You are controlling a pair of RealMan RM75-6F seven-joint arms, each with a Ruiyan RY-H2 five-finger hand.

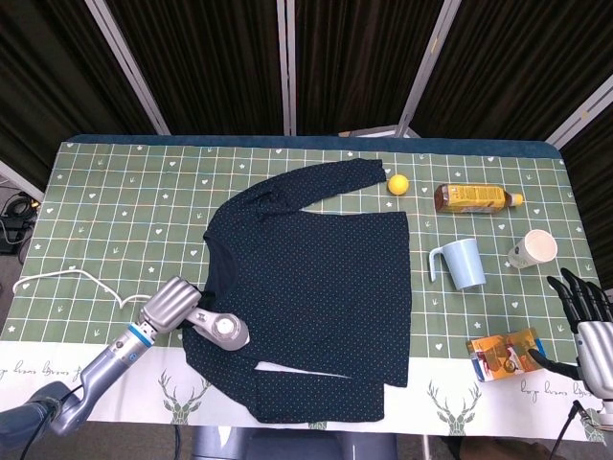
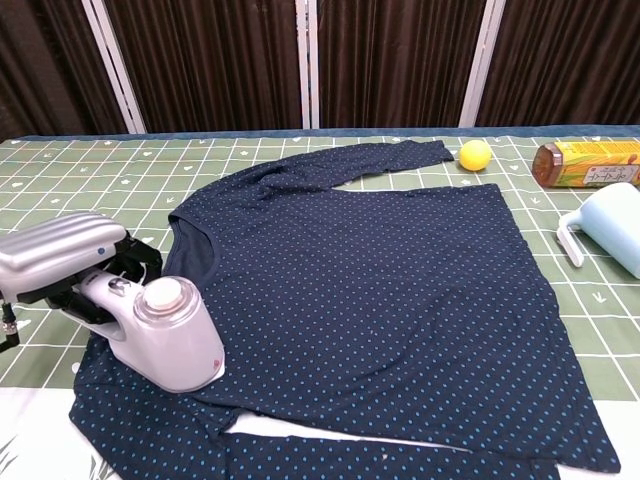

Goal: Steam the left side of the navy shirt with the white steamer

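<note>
The navy dotted shirt lies spread flat on the green checked tablecloth, one sleeve stretched toward the back. My left hand grips the handle of the white steamer, whose head rests on the shirt's left edge near the collar. In the chest view the same steamer stands on the shirt's left side, held by my left hand. My right hand hangs at the table's right edge, fingers spread, holding nothing.
A white cord trails over the left of the table. To the right of the shirt are a lemon, an amber bottle lying down, a blue pitcher, a white cup and an orange packet.
</note>
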